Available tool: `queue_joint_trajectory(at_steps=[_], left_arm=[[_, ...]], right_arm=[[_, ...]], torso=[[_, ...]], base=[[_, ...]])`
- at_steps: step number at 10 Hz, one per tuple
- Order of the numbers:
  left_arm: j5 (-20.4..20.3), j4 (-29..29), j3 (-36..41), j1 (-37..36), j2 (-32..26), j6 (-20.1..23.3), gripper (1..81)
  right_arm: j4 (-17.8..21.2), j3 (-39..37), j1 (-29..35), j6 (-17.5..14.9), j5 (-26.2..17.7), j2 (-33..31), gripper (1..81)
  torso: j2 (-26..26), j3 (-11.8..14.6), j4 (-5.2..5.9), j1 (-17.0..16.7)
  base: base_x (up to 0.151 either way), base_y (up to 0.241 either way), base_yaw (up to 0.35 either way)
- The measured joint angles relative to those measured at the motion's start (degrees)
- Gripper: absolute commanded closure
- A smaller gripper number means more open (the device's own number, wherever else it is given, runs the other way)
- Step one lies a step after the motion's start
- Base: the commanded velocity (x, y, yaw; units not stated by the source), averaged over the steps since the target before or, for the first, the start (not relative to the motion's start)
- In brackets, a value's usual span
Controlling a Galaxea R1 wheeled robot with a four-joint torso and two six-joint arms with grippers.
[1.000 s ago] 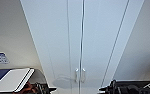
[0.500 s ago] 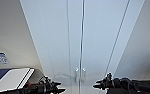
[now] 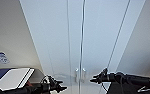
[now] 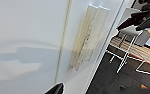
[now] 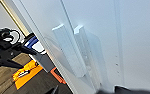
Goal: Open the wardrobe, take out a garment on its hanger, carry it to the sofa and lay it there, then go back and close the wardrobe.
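Observation:
The white wardrobe (image 3: 53, 37) stands right in front of me with both slim doors shut. Its two small handles (image 3: 80, 73) sit side by side at the centre seam, and they show close up in the left wrist view (image 4: 91, 40) and the right wrist view (image 5: 73, 52). In the head view my left gripper (image 3: 62, 85) hovers open just left of the handles and a little below them. On the other side, my right gripper (image 3: 97, 76) is open at handle height. Neither touches a handle. The garment, the hanger and the sofa are hidden.
A white and blue object (image 3: 12, 78) lies low on the left beside the wardrobe. White chair legs (image 4: 126, 60) stand on the dark floor to the wardrobe's right. An orange item (image 5: 26, 72) lies on the floor to its left.
Both arms have risen from the lower edge of the head view and closed in on the handles from either side. The doors stay shut.

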Motion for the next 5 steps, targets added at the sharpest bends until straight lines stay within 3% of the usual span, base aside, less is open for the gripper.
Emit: queue_joint_trajectory(at_steps=[2,5], left_arm=[[-3.5,-0.1,-3.5,0.0,3.1,0.0,1.0],[-4.9,-0.3,-7.2,-0.7,5.9,0.0,1.0]], right_arm=[[0.0,-1.1,0.3,0.1,2.5,0.3,1.0],[0.0,-4.2,0.9,0.2,2.5,4.5,1.0]], torso=[[0.0,0.0,0.0,0.0],[0.0,0.0,0.0,0.0]], base=[[0.0,0.0,0.0],[0.0,0.0,0.0]])
